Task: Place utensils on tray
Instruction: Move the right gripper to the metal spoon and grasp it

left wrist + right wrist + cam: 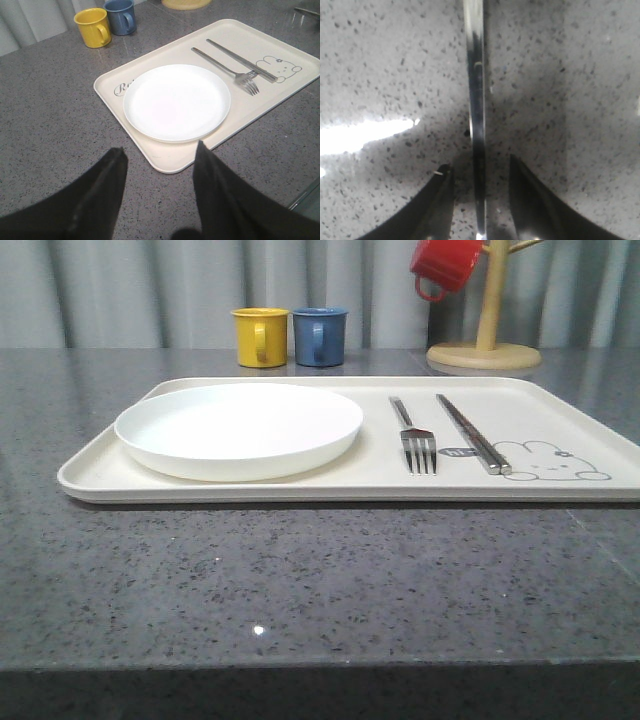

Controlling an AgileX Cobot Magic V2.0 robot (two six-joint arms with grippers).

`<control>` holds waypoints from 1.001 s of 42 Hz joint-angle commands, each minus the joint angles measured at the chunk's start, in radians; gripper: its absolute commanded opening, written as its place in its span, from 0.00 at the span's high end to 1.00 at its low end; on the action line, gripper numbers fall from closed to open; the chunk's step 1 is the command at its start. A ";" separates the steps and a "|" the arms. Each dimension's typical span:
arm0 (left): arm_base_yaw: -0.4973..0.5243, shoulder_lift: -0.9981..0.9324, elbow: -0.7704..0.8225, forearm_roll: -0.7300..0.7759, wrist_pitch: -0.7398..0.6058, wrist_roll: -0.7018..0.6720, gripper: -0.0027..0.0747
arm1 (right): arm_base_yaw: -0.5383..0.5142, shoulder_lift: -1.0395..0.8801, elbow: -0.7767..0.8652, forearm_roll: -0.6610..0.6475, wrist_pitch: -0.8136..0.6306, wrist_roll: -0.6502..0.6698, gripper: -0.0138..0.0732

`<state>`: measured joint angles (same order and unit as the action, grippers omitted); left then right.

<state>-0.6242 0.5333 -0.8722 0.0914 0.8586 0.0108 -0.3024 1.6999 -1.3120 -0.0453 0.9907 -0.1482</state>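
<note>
- Left gripper (160, 155): it hangs above the bench (300, 580) near the front edge of the tray (90, 475), fingers part open with nothing between them. My read is that it has no part in this step and is best kept back from the tray.
- Plate (240, 430): it fills the left half of the tray, so the free room for cutlery is on the right half.
- Fork (418, 440) and chopsticks (472, 435): both already lie on the tray, side by side just right of the plate, the chopstick tips beside the printed bunny (550, 462).
- Right gripper (477, 167): it sits low over the speckled bench with its fingers parted on either side of a slim shiny handle (476, 100), not yet touching it. I take this for the spoon, though its bowl is not in view.
- To do it well: keep the handle centred between the fingers, close firmly since polished metal slips, lift level, and set it parallel to the chopsticks, right of them.
</note>
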 commanded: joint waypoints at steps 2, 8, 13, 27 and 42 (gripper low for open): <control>-0.006 0.005 -0.026 0.005 -0.078 -0.011 0.56 | -0.007 -0.042 -0.027 -0.013 -0.031 -0.011 0.49; -0.006 0.005 -0.026 0.005 -0.078 -0.011 0.56 | -0.007 -0.042 -0.027 -0.008 -0.031 -0.011 0.49; -0.006 0.005 -0.026 0.005 -0.078 -0.011 0.56 | -0.007 -0.042 -0.027 0.013 -0.029 -0.011 0.49; -0.006 0.005 -0.026 0.005 -0.078 -0.011 0.56 | -0.018 -0.042 -0.027 0.021 -0.016 -0.011 0.49; -0.006 0.005 -0.026 0.005 -0.078 -0.011 0.56 | -0.021 -0.042 -0.027 0.045 0.005 -0.011 0.62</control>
<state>-0.6242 0.5333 -0.8722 0.0914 0.8586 0.0108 -0.3153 1.6999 -1.3120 0.0000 0.9961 -0.1520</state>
